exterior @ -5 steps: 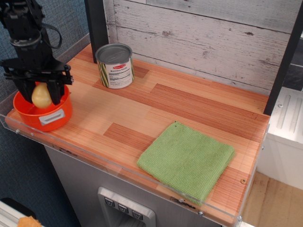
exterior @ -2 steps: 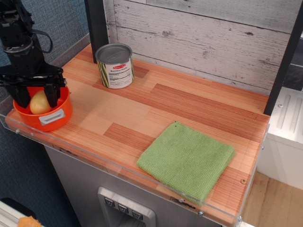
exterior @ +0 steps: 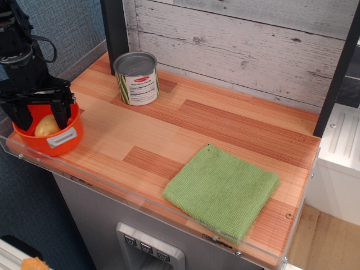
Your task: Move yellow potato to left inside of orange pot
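The yellow potato [exterior: 46, 126] lies inside the orange pot [exterior: 34, 144], which stands at the left front corner of the wooden table top [exterior: 169, 129]. A grey loop handle [exterior: 61, 139] shows on the pot's front. My black gripper [exterior: 41, 119] reaches down into the pot from above. Its two fingers [exterior: 61, 114] stand apart on either side of the potato, and the jaws look open. The far side of the pot is hidden behind the gripper.
A silver tin can [exterior: 136, 78] with a striped label stands at the back left. A green cloth [exterior: 222, 190] lies flat at the front right. A clear plastic lip [exterior: 140, 205] runs along the table's front edge. A plank wall closes the back.
The gripper has moved down and slightly left into the pot with the potato. The potato now sits lower in the pot and the fingers have spread apart.
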Available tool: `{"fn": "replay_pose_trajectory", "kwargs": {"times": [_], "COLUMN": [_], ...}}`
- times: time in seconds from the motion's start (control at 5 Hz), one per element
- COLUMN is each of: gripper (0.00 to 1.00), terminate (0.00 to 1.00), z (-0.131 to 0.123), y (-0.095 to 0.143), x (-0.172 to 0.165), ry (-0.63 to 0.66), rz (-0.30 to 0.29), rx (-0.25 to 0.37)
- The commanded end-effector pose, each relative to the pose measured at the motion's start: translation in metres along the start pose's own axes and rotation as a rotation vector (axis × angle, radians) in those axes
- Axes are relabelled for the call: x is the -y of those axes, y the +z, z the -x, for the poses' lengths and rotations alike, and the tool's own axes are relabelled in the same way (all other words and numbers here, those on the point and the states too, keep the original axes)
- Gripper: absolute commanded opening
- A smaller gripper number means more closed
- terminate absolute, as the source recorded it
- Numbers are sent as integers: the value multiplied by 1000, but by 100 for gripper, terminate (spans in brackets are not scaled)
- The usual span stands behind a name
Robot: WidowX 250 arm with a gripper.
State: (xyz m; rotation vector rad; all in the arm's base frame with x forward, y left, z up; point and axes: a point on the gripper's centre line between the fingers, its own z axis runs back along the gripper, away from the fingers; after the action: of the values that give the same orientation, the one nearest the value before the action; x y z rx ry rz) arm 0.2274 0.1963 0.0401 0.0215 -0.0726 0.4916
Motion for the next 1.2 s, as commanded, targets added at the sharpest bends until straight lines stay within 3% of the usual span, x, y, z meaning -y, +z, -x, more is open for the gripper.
{"fn": "replay_pose_trajectory", "kwargs": {"times": [0.0, 0.6, 1.0], "gripper": [100, 100, 100], "terminate": [0, 0, 0], "z": [9, 30, 58], "y": [47, 92, 122], "x": [-2, 50, 121], "ry": [16, -185, -428], "rz": [-46, -11, 83], "rx": [126, 178, 192]}}
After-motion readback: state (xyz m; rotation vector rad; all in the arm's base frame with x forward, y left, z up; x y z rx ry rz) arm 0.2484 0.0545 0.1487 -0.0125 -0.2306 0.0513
